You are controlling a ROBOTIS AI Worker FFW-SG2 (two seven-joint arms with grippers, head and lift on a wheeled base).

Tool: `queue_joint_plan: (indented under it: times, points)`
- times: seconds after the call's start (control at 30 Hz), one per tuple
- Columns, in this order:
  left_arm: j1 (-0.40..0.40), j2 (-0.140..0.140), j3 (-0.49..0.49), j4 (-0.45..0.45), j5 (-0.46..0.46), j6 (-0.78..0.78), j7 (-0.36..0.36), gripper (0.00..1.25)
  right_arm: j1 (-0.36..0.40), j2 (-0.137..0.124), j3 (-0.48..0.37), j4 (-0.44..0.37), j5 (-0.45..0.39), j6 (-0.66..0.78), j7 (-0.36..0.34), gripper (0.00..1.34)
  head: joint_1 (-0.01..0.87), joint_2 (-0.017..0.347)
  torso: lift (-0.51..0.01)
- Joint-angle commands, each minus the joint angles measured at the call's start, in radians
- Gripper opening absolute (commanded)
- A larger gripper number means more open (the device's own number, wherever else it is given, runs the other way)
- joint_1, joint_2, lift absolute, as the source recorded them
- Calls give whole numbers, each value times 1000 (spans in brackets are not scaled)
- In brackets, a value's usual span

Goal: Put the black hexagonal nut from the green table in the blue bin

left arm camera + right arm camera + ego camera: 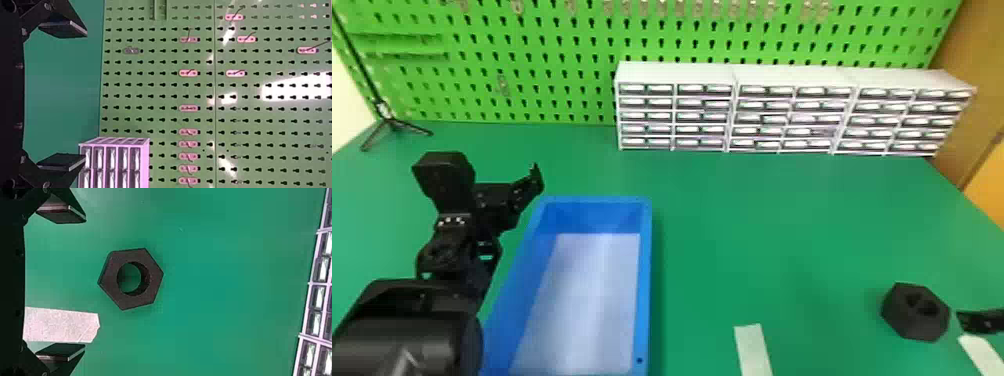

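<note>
The black hexagonal nut lies on the right part of the green table. Close to its right side, at the right edge of the head view, is my right gripper. In the right wrist view the nut lies beyond the open fingers of my right gripper, with a gap between. The blue bin stands left of centre and holds nothing. My left gripper is parked by the bin's far left corner; in the left wrist view this gripper stands open, nothing between its fingers.
White tape strips lie at the table's front, one beside the nut. White drawer cabinets line the back, before a green pegboard. A small black tripod stands at the back left.
</note>
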Motion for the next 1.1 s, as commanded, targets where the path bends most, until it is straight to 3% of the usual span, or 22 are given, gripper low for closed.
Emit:
queue_joint_plan:
  times: [0.0, 1.07]
  points:
    - [3, 1, 0, 0, 2, 1, 0, 1085, -5, -1, 5, 8, 24, -3, 9, 1190, 686, 28, -96]
    - [0, -1, 3, 0, 6, 1, 0, 1085, -16, -3, 13, 24, 56, -6, 20, 1186, 686, 28, -96]
